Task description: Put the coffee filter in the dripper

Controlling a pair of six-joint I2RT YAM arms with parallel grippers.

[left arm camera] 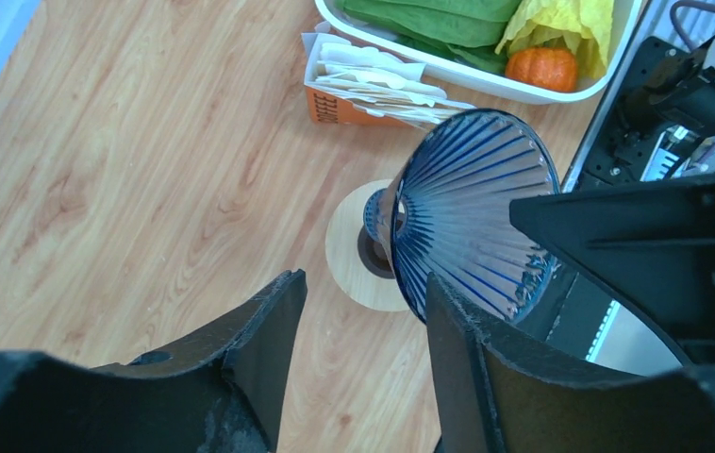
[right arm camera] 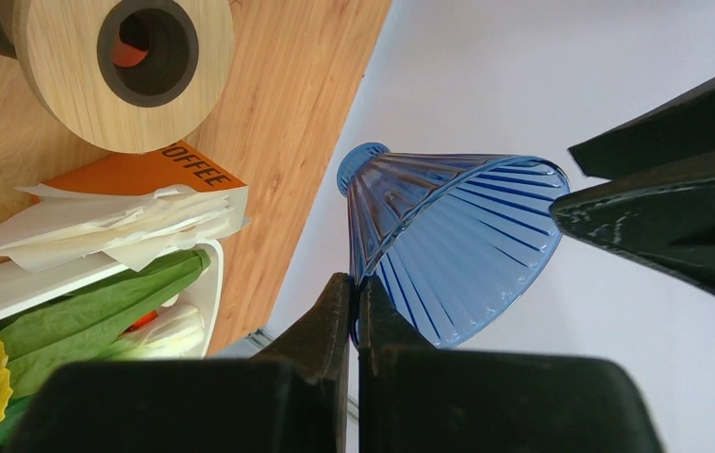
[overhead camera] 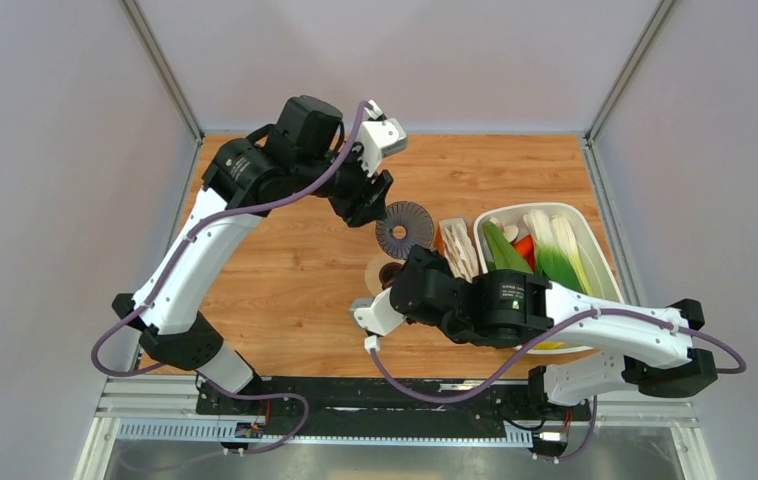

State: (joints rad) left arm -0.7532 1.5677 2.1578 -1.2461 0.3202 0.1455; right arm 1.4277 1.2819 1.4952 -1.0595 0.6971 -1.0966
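The dripper (overhead camera: 404, 228) is a navy ribbed cone, held in the air roughly upright above the table. It also shows in the left wrist view (left arm camera: 467, 208) and the right wrist view (right arm camera: 448, 245). My right gripper (overhead camera: 407, 258) (right arm camera: 354, 283) is shut on its wall near the wide rim. My left gripper (overhead camera: 375, 205) (left arm camera: 363, 283) is open and empty, just left of the dripper; its right finger (left arm camera: 467, 359) is close to the rim. No single loose coffee filter shows; only the upright stack of filters (overhead camera: 458, 248) (left arm camera: 373, 80) (right arm camera: 118, 222) in its orange holder.
A tan ring (overhead camera: 383, 272) (left arm camera: 358, 264) (right arm camera: 71, 104) sits on a dark vessel below the dripper. A white tray (overhead camera: 595, 250) (left arm camera: 429, 61) (right arm camera: 212, 274) of toy vegetables stands at the right, beside the filter stack. Grey walls enclose the table.
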